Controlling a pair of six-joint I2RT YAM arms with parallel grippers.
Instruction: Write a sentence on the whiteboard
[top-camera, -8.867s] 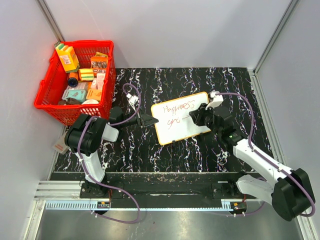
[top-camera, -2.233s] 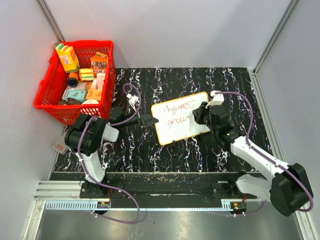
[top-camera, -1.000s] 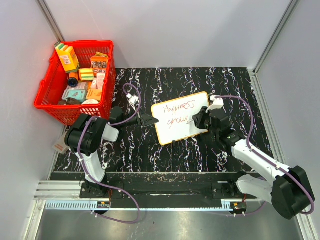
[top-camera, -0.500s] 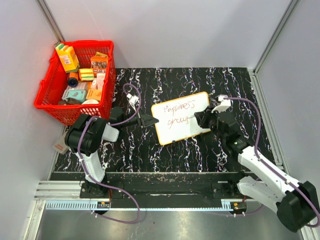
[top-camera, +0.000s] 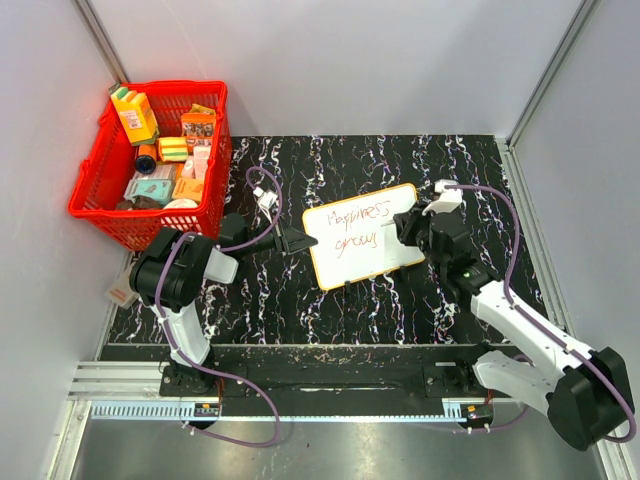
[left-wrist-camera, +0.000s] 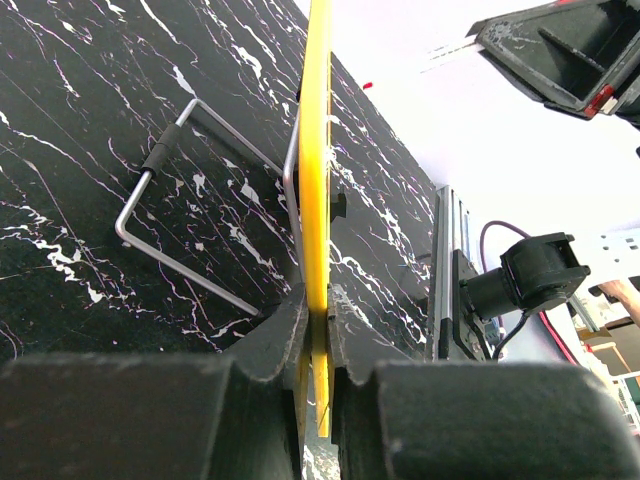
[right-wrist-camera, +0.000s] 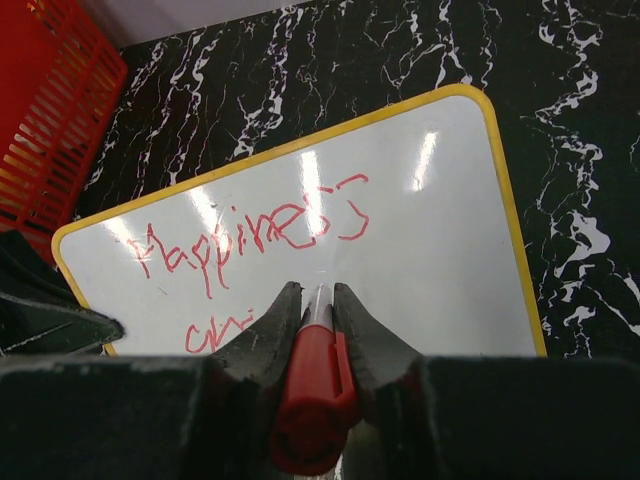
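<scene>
Black marble table (top-camera: 300, 310), whiteboard (top-camera: 345, 265) mid-table, left edge pinched by the left gripper (left-wrist-camera: 315, 310), right gripper (right-wrist-camera: 318, 295) clenched on the red marker (right-wrist-camera: 312, 385), tip contact unclear from here: push too hard and the board could twist out of that pinch, wrecking the sentence (right-wrist-camera: 250, 235).

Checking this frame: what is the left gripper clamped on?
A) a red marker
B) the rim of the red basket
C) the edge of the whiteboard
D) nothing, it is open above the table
C: the left wrist view shows the left gripper pinching the yellow rim of the whiteboard, seen edge-on, while the red marker sits in the right gripper.
</scene>
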